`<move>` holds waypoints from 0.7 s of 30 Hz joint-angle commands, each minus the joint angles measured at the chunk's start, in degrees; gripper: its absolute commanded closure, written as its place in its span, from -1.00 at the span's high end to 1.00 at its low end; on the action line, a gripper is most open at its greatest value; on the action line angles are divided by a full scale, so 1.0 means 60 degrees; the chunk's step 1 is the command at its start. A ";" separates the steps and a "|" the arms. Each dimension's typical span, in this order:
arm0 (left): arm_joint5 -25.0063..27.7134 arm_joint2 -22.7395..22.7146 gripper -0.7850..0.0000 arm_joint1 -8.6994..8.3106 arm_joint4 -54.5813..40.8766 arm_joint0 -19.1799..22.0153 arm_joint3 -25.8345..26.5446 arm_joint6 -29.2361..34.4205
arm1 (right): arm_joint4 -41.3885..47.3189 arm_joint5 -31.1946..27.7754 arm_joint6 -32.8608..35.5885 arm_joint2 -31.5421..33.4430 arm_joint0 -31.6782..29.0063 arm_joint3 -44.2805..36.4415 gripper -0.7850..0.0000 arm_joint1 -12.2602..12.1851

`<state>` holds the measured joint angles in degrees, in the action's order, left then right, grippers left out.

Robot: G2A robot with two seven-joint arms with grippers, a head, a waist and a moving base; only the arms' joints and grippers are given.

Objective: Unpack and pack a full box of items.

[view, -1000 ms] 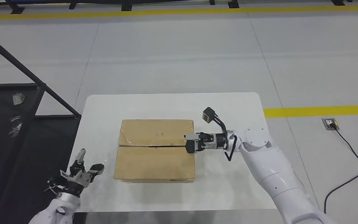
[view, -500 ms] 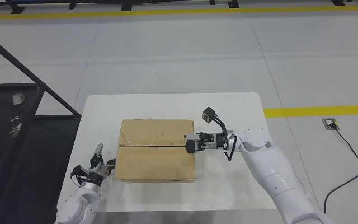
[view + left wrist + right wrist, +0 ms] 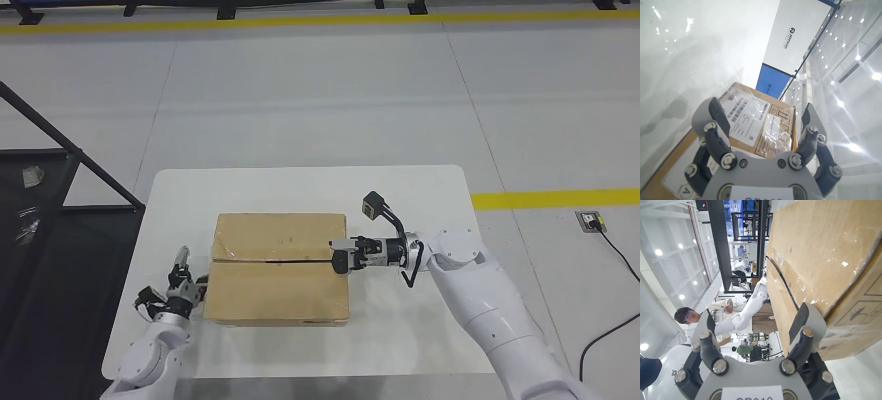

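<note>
A closed cardboard box [image 3: 278,267] lies in the middle of the white table [image 3: 420,190], its two top flaps meeting at a taped seam [image 3: 270,260]. My right gripper [image 3: 340,261] is at the box's right end, level with the seam, open, with one finger [image 3: 800,321] against the top corner of the box [image 3: 819,256]. My left gripper [image 3: 183,285] is at the box's left end, open, facing the labelled end face [image 3: 757,121] a short way off. Nothing is held.
A black frame with dark netting [image 3: 40,220] stands off the table's left side. Bare table runs behind the box and to its right. Yellow floor tape [image 3: 550,198] runs past the table on the right.
The left arm has swung in from the table's front left corner to the box's left end. The right arm and the box have stayed where they were.
</note>
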<state>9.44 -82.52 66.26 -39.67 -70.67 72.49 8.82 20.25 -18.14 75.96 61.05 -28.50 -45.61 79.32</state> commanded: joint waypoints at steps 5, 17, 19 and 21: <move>-0.0078 0.0010 1.00 0.0053 0.0088 -0.0121 -0.0108 -0.0056 | 0.0000 0.0000 0.0000 0.0000 0.0000 0.0000 1.00 0.0000; -0.0123 0.0302 1.00 0.0274 -0.0112 0.0798 -0.0738 -0.0245 | 0.0000 0.0000 0.0000 0.0000 0.0000 0.0000 1.00 0.0000; 0.0084 0.0371 1.00 0.0334 -0.0226 0.0986 -0.0981 -0.0288 | 0.0000 0.0000 0.0000 0.0000 0.0000 0.0000 1.00 0.0000; 0.0391 0.0330 1.00 0.0377 -0.0389 0.1076 -0.1118 -0.0328 | 0.0000 0.0000 0.0000 0.0000 0.0000 0.0000 1.00 0.0000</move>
<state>10.66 -80.32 68.41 -41.50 -64.40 66.14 6.99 20.25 -18.14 75.96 61.05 -28.50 -45.61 79.32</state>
